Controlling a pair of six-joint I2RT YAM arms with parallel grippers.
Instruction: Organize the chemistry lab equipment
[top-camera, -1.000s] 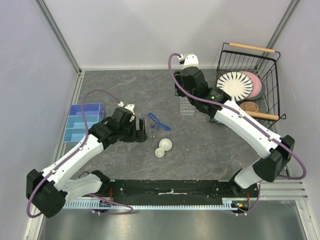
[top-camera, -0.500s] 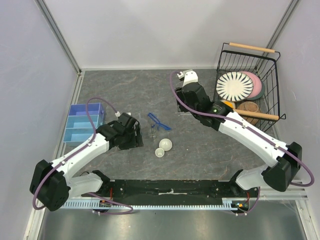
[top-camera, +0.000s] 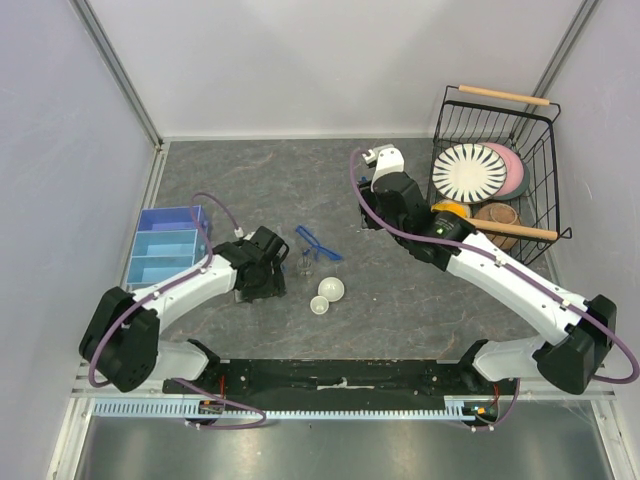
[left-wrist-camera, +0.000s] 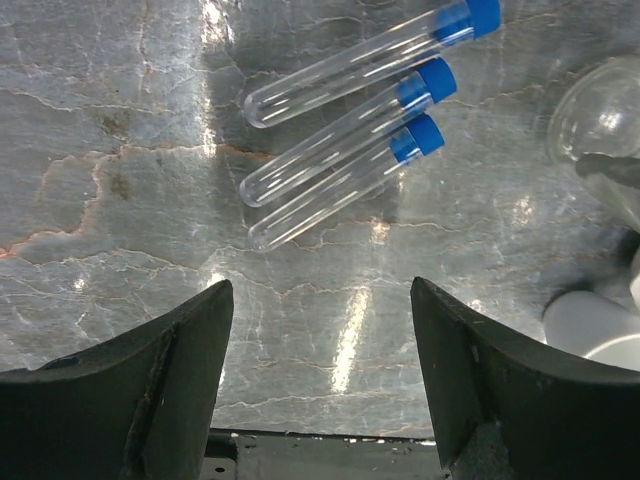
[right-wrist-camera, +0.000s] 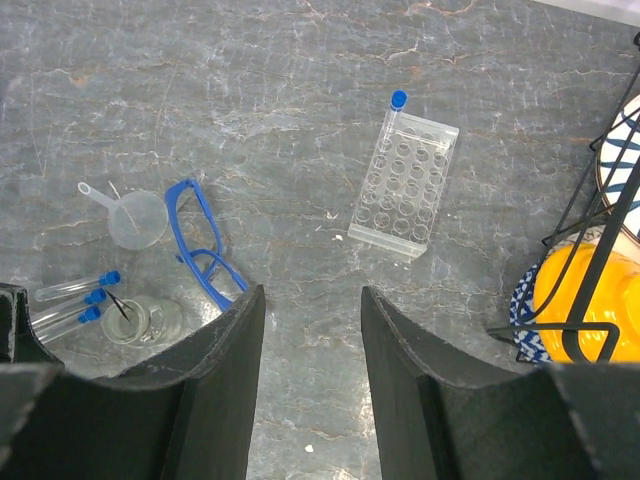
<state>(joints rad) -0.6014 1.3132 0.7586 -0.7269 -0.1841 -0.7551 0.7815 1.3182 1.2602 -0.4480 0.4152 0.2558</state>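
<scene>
Three clear, blue-capped test tubes (left-wrist-camera: 345, 130) lie slanted side by side on the marbled table (left-wrist-camera: 120, 200), upper middle of the left wrist view. The left gripper (left-wrist-camera: 320, 300) and the right gripper (right-wrist-camera: 312, 300) both stand parted and empty.

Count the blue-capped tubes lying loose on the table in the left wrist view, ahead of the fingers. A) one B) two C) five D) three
D: three blue-capped tubes lie side by side on the table, caps toward the upper right, with nothing between the left fingers.
</scene>
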